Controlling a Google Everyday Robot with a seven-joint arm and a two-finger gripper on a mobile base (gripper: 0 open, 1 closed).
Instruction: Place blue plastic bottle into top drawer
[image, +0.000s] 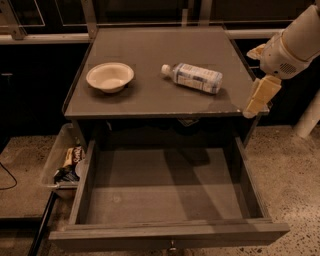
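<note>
The blue plastic bottle lies on its side on the cabinet top, right of centre, with its white cap pointing left. The top drawer is pulled wide open below the top, and its flat bottom is bare. My gripper hangs at the right front corner of the cabinet top, pointing down. It is to the right of the bottle, apart from it, and holds nothing that I can see.
A cream round bowl sits on the left of the cabinet top. A clear plastic bin of snack packets stands on the floor left of the drawer. A white post stands at the far right.
</note>
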